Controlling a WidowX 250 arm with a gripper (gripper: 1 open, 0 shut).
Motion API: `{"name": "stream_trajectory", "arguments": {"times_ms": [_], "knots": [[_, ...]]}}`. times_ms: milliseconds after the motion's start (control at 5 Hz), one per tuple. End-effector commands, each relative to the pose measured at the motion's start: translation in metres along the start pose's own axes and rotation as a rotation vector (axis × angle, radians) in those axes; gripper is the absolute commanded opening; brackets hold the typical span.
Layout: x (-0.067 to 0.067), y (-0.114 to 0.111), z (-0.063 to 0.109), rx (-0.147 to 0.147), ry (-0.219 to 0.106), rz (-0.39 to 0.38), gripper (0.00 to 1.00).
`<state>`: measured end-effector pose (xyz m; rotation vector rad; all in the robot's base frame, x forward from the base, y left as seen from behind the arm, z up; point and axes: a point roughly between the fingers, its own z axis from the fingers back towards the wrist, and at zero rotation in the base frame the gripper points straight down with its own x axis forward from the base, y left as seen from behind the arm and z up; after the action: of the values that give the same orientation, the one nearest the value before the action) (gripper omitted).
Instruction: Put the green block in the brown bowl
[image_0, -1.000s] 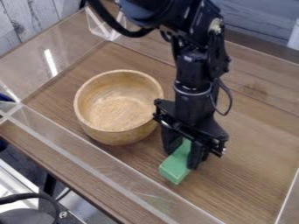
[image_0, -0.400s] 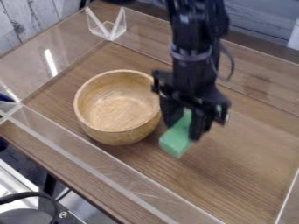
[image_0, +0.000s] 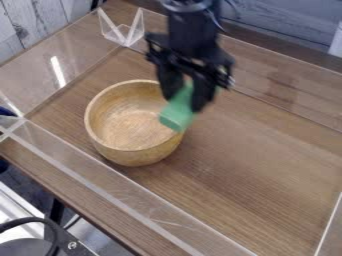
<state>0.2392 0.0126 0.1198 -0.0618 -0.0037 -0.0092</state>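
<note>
We see the gripper (image_0: 189, 97) pointing down, fingers clamped on the green block (image_0: 179, 109); block hangs tilted in the air, off the table (image_0: 267, 150), over the right rim of the brown bowl (image_0: 114, 125); not inside the bowl.

1. The table (image_0: 267, 150) has a brown wood-grain top that fills most of the view.
2. Clear plastic walls (image_0: 80, 165) stand along its edges, the near one running slantwise across the lower left.
3. The bowl (image_0: 134, 123) sits directly on the table, left of centre and close to the near wall.
4. A small clear plastic piece (image_0: 123, 27) rests at the far edge, near the top of the view.
</note>
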Motion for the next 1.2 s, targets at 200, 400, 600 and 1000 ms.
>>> {"name": "stream_trajectory", "arguments": {"times_ms": [200, 400, 600, 1000], "knots": [[0.006, 0.063, 0.017, 0.039, -0.052, 0.051, 0.00], [0.000, 0.072, 0.007, 0.056, -0.037, 0.058, 0.00], [-0.005, 0.077, -0.003, 0.068, -0.020, 0.057, 0.00], [-0.016, 0.084, -0.022, 0.086, 0.008, 0.052, 0.00]]}}
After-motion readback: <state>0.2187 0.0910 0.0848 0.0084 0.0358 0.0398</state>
